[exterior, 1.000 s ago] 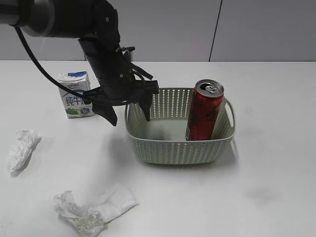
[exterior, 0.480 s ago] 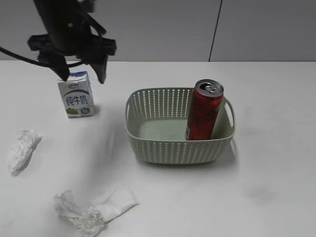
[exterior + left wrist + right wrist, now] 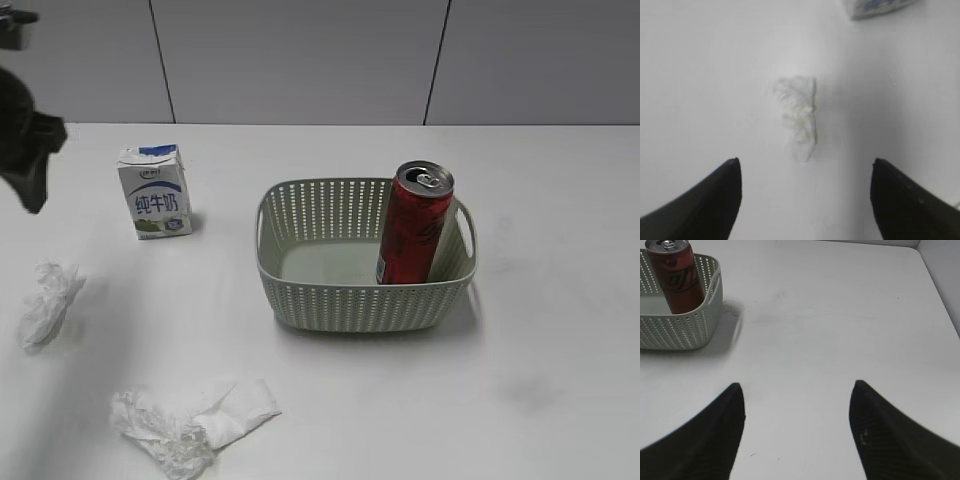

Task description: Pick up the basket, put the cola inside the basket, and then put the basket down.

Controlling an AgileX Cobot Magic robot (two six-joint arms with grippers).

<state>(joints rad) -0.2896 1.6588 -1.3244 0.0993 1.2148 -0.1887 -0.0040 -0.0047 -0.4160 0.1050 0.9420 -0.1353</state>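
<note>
hanging wide open, left gripper [image 3: 805,172] grips nothing above a crumpled tissue [image 3: 797,116]. right gripper [image 3: 797,397] same, spread and empty. cola [image 3: 414,226] stands in the basket [image 3: 350,300].

Milk carton [image 3: 880,7] cut off by top edge.

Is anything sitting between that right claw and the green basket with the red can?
Nothing visible. In the right wrist view only bare white table lies between the open right gripper and the basket holding the cola.

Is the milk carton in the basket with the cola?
No, the milk carton stands on the table left of the basket; only the cola is inside.
</note>
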